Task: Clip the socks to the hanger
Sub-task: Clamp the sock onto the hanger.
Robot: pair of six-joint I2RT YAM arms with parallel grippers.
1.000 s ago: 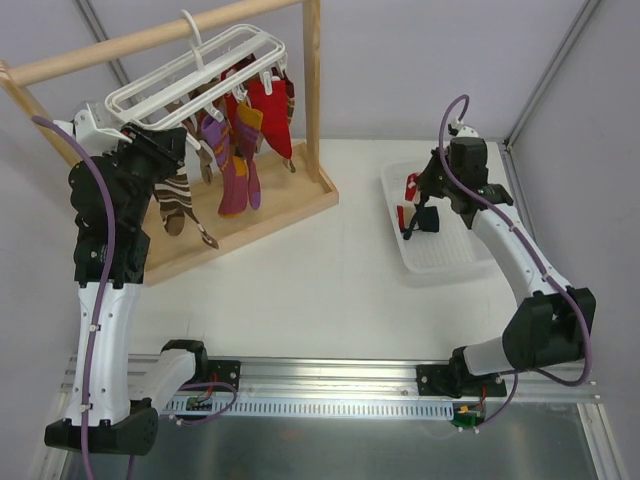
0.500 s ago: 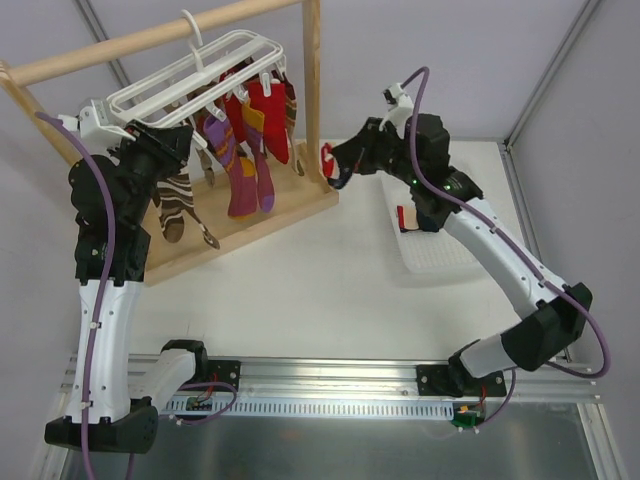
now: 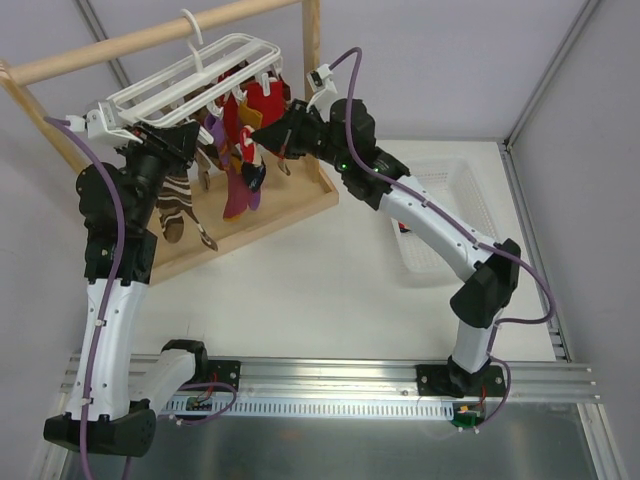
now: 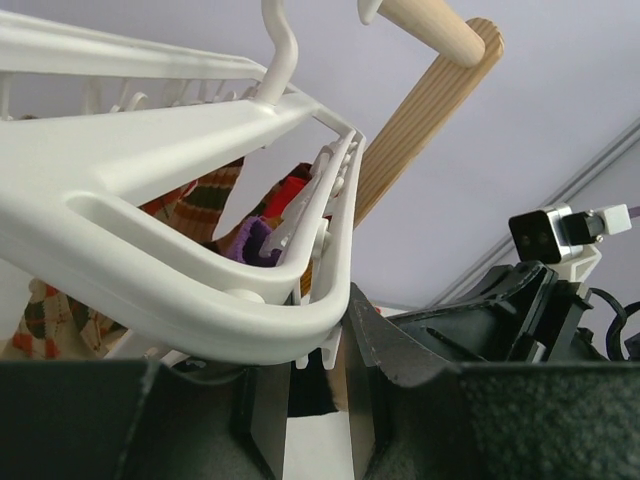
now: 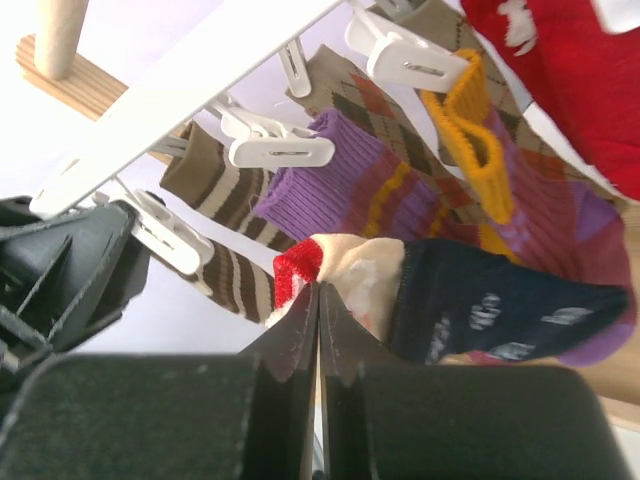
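The white hanger [image 3: 200, 80] hangs by its hook from the wooden rail. Several socks are clipped under it: red [image 3: 268, 110], purple [image 3: 238, 190], brown-white striped [image 3: 175, 200] and argyle [image 5: 375, 100]. My left gripper [image 3: 195, 140] is at the hanger's near corner, its jaws closed around the white rim itself. My right gripper [image 3: 262, 152] is shut on the cuff of a dark navy sock [image 5: 480, 300] with a red edge and cream lining. It holds the sock just below the clips [image 5: 285, 150], among the hung socks.
The wooden rail stand [image 3: 250, 225] carries the hanger; its upright post [image 3: 312, 80] is just behind my right wrist. The white mesh basket [image 3: 440, 250] sits at the right with something red [image 3: 403, 228] at its left edge.
My right arm lifted the navy sock out of the basket and swung left across the table to the hanger. The left gripper stayed at the hanger's corner.
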